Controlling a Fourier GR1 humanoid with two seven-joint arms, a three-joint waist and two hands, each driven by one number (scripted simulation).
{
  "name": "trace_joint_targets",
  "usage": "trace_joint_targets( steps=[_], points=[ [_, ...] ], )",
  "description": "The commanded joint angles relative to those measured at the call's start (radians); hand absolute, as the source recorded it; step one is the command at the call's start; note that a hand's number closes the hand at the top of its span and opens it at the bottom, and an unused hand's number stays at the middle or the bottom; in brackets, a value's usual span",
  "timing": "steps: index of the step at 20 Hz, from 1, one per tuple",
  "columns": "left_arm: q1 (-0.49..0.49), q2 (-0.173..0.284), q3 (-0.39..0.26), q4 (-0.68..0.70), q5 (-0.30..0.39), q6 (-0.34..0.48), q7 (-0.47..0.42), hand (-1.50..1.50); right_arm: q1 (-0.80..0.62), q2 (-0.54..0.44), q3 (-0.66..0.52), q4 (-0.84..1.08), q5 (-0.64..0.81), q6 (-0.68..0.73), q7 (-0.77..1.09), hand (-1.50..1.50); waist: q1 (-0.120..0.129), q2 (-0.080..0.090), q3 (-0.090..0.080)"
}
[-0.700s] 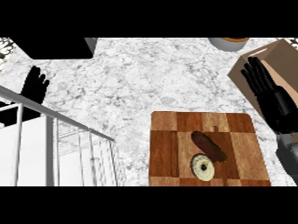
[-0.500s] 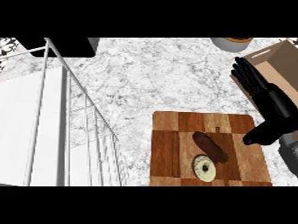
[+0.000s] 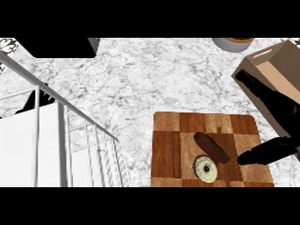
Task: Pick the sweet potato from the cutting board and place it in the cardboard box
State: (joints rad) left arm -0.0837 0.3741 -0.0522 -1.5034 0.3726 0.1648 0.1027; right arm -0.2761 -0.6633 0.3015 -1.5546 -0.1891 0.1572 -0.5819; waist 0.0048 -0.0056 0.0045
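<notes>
Head view, item one: I am seeing the sweet potato (image 3: 211, 146) lying slantwise on the cutting board (image 3: 171, 132), dark brown, near the board's middle, nothing gripping it. Just below it on the same board I am logging a pale ring-shaped doughnut (image 3: 206, 169), touching or nearly touching the potato's lower end. Item two: my right hand (image 3: 279, 110) is reaching in from the right edge, fingers stretched straight and spread over the cardboard box (image 3: 288, 66), thumb (image 3: 262, 154) pointing out toward the potato and stopping just beside it; it is holding nothing. The box is standing open at the board's upper right, partly covered by that hand. Item three: a white wire rack (image 3: 61, 132) is filling the left side, screening the marble counter (image 3: 159, 79) and most of my left hand (image 3: 38, 99), whose fingers I cannot make out. Further off, a black block (image 3: 58, 46) is sitting at top left, a round pot (image 3: 233, 42) at the top edge.
</notes>
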Motion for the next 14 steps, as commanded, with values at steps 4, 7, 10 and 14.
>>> trace_joint_targets(
  steps=[4, 7, 10, 14],
  points=[
    [0.037, 0.035, 0.03, -0.019, 0.022, -0.055, 0.018, 0.0, 0.037, -0.204, 0.013, -0.163, 0.191, 0.085, -0.075, -1.5, -0.009, -0.004, -0.006],
    [0.043, 0.03, 0.018, -0.042, 0.022, -0.055, 0.042, 0.0, 0.014, -0.294, 0.055, -0.214, 0.397, 0.021, 0.039, -1.5, -0.001, -0.013, -0.008],
    [0.0, 0.047, 0.042, -0.052, 0.015, -0.037, 0.066, 0.0, 0.008, -0.352, 0.091, -0.271, 0.534, 0.016, 0.167, -1.5, -0.004, -0.012, -0.007],
    [0.023, 0.034, 0.045, 0.001, 0.017, -0.08, 0.026, 0.0, -0.007, -0.368, 0.178, -0.41, 0.668, 0.08, 0.394, -1.5, -0.004, -0.005, -0.008]
  ],
)
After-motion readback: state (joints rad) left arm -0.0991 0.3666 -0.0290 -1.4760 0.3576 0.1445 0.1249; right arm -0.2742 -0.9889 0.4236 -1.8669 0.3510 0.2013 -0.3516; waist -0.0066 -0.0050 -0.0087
